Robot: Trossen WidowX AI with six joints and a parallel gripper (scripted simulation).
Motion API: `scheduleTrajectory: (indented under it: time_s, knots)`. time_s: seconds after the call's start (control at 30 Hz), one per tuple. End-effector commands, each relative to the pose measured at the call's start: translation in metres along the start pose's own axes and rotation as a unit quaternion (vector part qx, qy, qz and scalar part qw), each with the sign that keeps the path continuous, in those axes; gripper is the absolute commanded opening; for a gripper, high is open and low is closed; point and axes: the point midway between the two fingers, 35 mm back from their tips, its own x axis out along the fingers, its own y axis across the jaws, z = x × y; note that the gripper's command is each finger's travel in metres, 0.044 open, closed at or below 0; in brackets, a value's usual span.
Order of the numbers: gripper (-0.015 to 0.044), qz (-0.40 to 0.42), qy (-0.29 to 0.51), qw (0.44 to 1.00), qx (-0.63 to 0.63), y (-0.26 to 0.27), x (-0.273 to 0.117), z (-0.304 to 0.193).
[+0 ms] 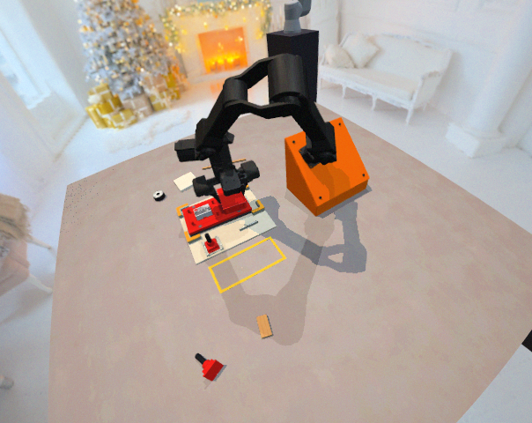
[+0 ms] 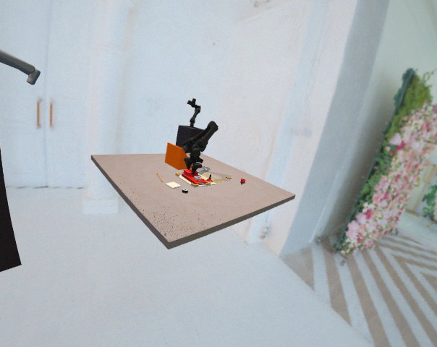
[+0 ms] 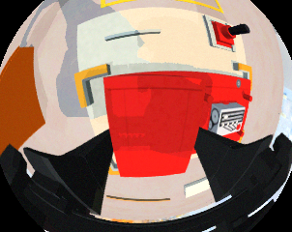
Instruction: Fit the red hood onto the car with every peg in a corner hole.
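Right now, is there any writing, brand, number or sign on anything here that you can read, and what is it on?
No readable text in any view.
Engine block: grey ridges and dark marks, no letters.
Hood, held in the pincer: plain red.
Orange wedge: only dark dots.
Yellow outline on the table: a bare rectangle, no sign.
Pale card: blank.
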Motion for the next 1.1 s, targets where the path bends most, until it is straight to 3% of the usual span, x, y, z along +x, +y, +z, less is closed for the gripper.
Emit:
scheduleTrajectory:
  time_s: [0.0,1.07]
  knots:
    - [0.0000,-0.002,0.003,1.000,-0.002,-0.001,-0.008,-0.001]
    - [0.0000,-0.002,0.002,1.000,0.002,-0.001,-0.062,-0.001]
